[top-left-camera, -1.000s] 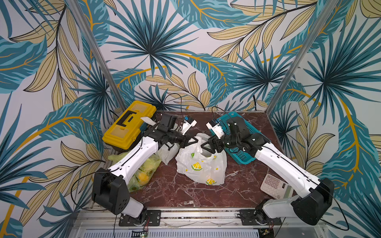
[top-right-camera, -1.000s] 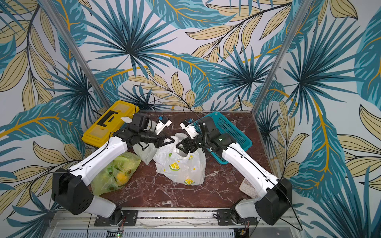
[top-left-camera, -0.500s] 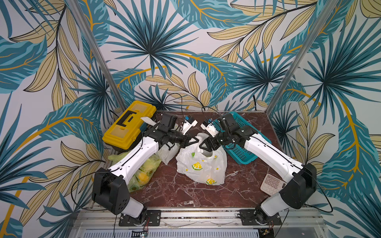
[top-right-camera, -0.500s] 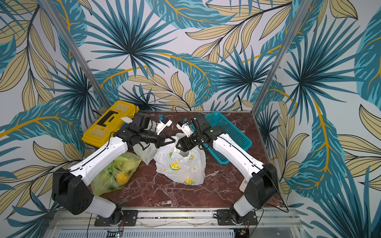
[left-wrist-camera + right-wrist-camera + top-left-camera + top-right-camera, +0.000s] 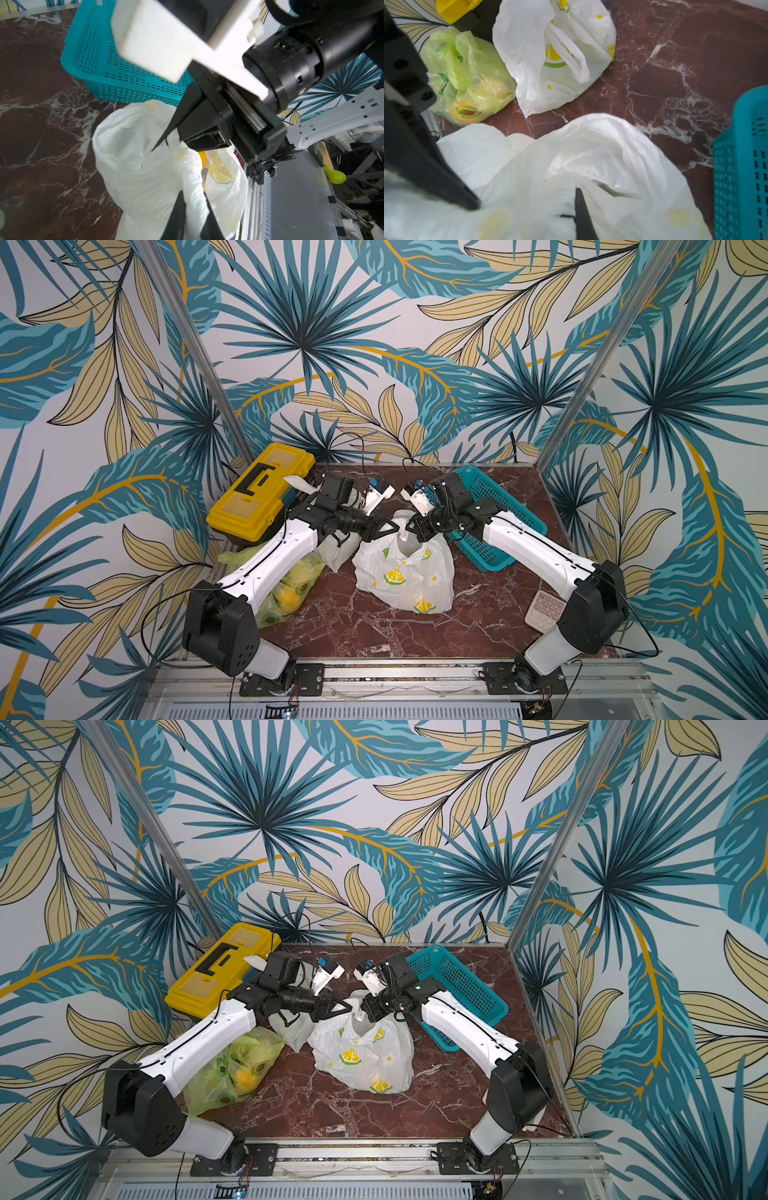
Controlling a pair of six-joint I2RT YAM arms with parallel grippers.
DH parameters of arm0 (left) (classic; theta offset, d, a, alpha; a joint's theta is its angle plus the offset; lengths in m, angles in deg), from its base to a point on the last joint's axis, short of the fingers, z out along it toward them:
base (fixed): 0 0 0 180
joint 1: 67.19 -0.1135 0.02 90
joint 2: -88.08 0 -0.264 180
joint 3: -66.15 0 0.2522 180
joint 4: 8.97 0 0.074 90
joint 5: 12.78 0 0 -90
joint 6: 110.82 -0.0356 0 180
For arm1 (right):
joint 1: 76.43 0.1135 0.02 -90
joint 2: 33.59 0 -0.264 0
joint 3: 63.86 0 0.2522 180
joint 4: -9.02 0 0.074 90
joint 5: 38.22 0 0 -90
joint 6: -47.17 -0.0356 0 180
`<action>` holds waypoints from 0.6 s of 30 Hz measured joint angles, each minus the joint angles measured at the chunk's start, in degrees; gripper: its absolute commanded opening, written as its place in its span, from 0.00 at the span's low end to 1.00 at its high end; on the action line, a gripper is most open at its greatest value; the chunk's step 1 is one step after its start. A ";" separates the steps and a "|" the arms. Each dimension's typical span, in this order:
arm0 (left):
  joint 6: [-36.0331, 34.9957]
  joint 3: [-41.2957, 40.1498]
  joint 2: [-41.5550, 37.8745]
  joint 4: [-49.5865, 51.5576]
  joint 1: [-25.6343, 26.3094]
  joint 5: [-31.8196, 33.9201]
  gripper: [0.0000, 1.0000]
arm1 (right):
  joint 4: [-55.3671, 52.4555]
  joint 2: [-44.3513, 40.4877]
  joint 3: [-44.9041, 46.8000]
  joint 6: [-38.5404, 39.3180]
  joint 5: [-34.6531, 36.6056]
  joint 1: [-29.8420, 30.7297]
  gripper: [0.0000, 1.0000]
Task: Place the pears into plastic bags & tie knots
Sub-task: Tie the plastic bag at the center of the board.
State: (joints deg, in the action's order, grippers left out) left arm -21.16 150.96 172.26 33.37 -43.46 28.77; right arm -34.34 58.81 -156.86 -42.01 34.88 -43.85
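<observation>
My right hand [image 5: 411, 527] has moved in toward my left and clamped shut on the top of the lemon-print bag [image 5: 403, 576]. At far left the yellow toolbox [image 5: 257, 493] sits closed. Below it the lime-green bag [image 5: 291, 593] holds pears [image 5: 286, 597]. Another lemon-print bag [image 5: 338, 549] slumps beside it. At centre my left hand [image 5: 384, 528] pinches the lemon-print bag's plastic too, with an orange pear [image 5: 202, 159] showing inside. The teal basket [image 5: 498, 506] lies right of it on the counter [image 5: 353, 622].
</observation>
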 measured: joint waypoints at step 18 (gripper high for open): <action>1.01 -3.56 -4.20 0.09 -2.54 -0.83 0.37 | 21.05 -3.54 8.37 -3.78 -6.58 2.19 0.00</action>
State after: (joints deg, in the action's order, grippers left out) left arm -20.15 147.40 168.06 33.46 -46.00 27.94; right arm -13.30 55.27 -148.49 -45.79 28.30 -41.67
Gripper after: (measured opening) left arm 0.347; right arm 0.046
